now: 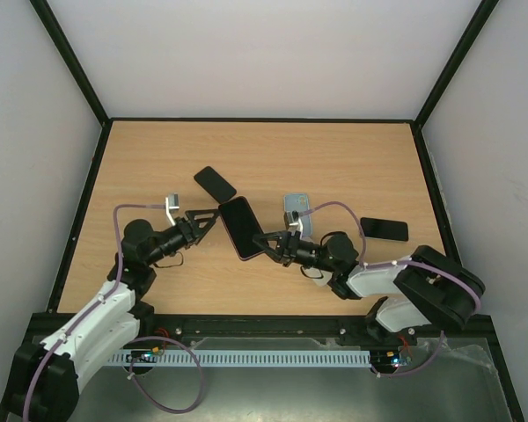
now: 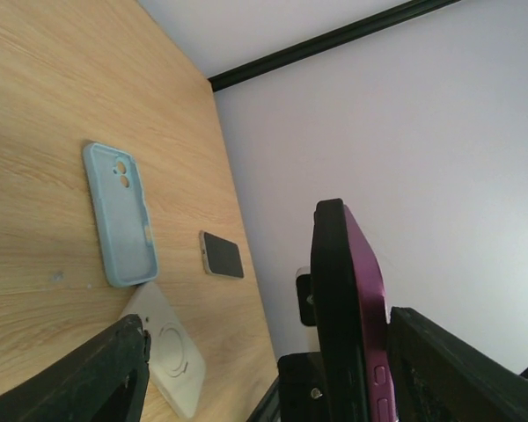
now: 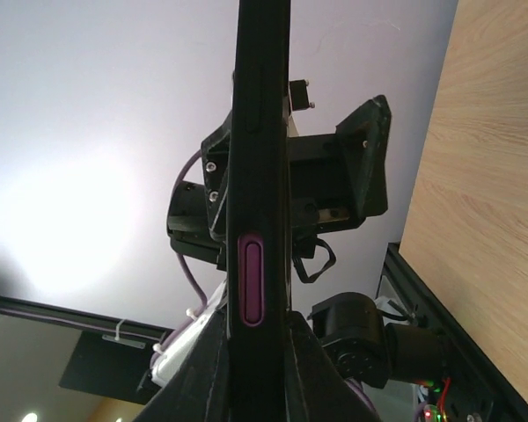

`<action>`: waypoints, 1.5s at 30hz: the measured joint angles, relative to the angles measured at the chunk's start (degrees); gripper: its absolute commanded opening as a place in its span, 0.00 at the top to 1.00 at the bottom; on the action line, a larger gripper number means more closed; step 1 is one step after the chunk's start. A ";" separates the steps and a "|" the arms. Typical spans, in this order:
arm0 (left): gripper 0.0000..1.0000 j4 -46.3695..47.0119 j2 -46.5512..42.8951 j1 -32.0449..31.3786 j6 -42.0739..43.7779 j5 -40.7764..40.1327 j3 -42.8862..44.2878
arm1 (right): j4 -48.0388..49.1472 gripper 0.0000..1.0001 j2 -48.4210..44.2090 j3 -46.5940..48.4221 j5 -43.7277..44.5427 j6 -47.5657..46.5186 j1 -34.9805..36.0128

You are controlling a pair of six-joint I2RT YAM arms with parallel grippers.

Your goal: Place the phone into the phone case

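Observation:
A magenta phone (image 1: 240,226) with a black phone case on its back hangs above the table between both arms. The phone's magenta rim shows around the screen in the top view. My right gripper (image 1: 270,245) is shut on the phone's near end, and its fingers (image 3: 312,369) clamp the black edge beside a magenta button (image 3: 253,281). My left gripper (image 1: 209,217) stands open around the far end. One of its fingers (image 2: 458,369) is close beside the screen side, and the other (image 2: 88,378) is far off the case's back.
A light blue case (image 1: 296,211) (image 2: 119,215) lies face up mid-table. A black phone (image 1: 215,183) lies behind the arms and another phone (image 1: 384,229) (image 2: 221,254) to the right. A white square pad (image 2: 167,347) lies by the blue case.

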 measured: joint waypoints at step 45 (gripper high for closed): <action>0.66 10.49 1.05 0.46 -5.86 4.74 0.26 | -0.66 0.92 0.09 2.10 0.98 -0.42 3.04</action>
